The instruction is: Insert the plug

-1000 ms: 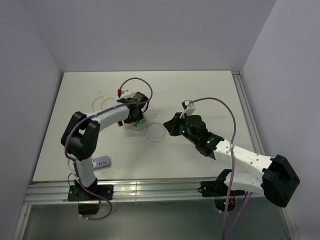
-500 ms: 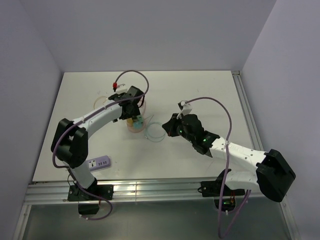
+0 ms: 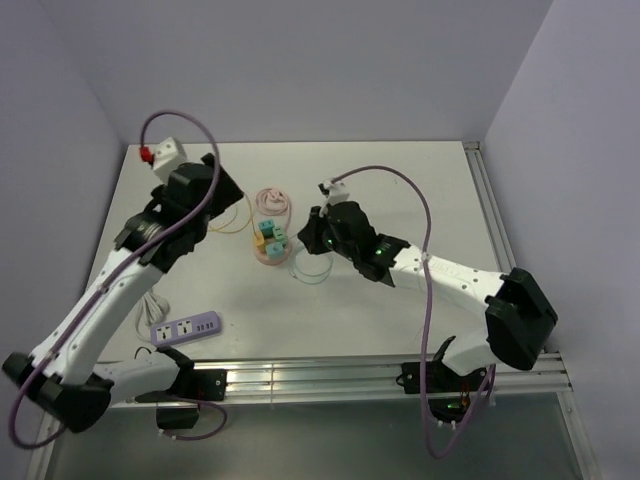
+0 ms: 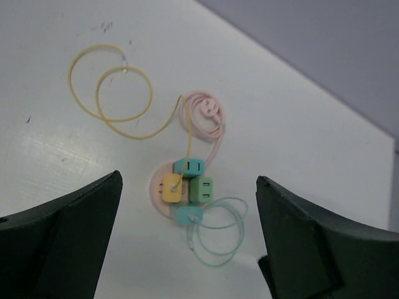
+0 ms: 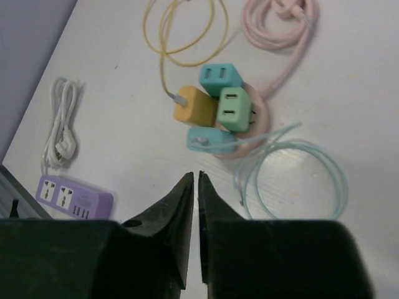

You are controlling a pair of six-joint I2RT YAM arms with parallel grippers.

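Well, the left jaws have let go and swung up and back from the round pink socket hub (image 5: 263, 118). They now hang wide apart with nothing between them. The yellow cube plug on its yellow cord (image 5: 194, 104) sits on that hub, touching the green cube (image 5: 234, 107), in the middle of the white surface (image 3: 400, 180). It looks seated to me, though I cannot see its pins. The right jaws have moved in and hover just short of the hub, all but together and holding nothing. I judge the insertion done or nearly so, and a firm press may be all that's left.
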